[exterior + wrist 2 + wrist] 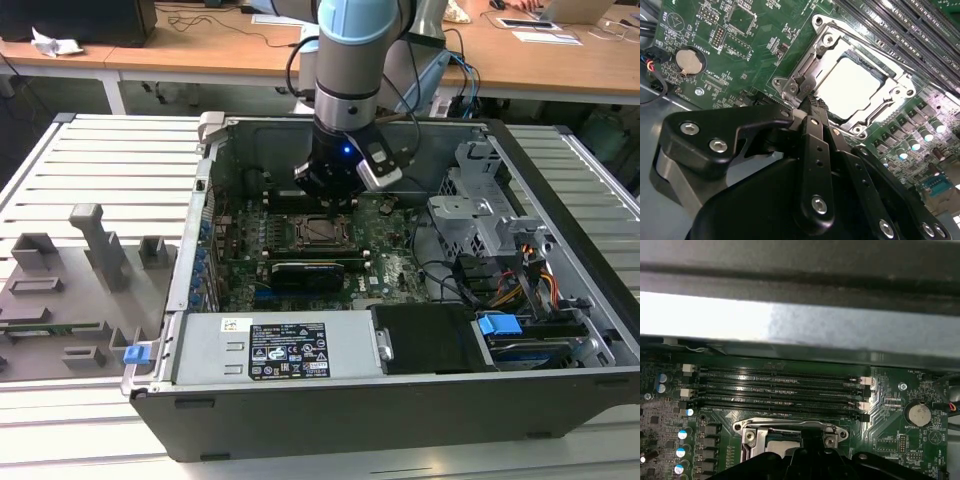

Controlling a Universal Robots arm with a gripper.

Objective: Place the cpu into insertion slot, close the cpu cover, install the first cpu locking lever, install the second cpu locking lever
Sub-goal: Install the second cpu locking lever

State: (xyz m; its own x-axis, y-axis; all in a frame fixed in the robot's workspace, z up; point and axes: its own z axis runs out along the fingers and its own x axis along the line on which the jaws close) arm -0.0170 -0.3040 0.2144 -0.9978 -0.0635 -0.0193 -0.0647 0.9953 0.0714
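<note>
Closely, fingers (810,102) at cpu cover (827,47) edge

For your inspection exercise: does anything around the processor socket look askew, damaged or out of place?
Nothing stands out. The pale silver square chip lies flat in its socket, the grey metal frame plate sits level around it.

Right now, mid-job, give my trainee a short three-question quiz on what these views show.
1. True or false: the cpu already lies in the insertion slot.
2. In the second wrist view, the gripper is at: A) the coin battery, B) the edge of the cpu cover, C) the memory slots.
3. In the exterior view, which side of the open computer case holds the grey holder tray?

Key: 1 true; 2 B; 3 the exterior view's left.
</note>
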